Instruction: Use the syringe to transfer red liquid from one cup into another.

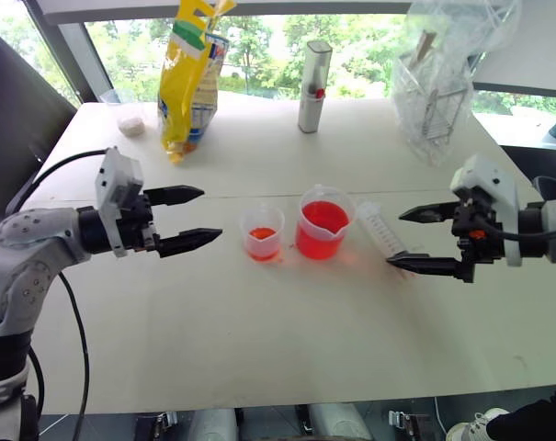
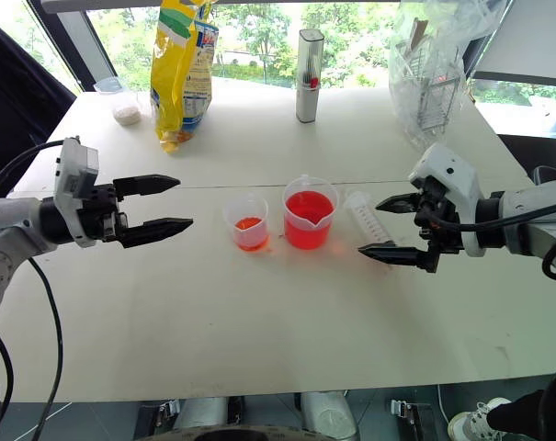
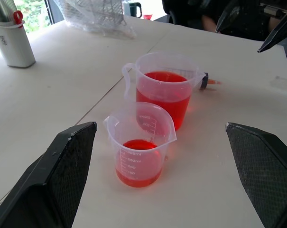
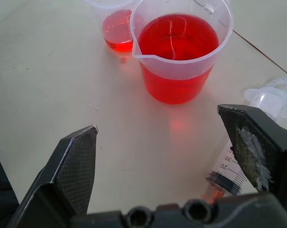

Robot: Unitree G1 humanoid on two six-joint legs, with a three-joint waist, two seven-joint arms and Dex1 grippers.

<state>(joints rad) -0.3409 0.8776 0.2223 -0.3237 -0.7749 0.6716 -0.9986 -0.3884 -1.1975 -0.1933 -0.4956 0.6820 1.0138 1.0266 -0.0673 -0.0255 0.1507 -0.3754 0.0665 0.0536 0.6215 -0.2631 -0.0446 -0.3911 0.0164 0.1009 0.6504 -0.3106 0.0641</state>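
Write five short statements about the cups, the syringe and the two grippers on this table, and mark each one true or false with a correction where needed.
1. The syringe lies flat on the table, beside the larger beaker. True.
2. The right gripper is shut on the syringe. False: its jaws are open and hold nothing; the syringe lies untouched.
3. The larger beaker holds more red liquid than the smaller cup. True.
4. The smaller cup is empty. False: a shallow layer of red liquid sits in its bottom.
5. The left gripper is open, on the smaller cup's side. True.
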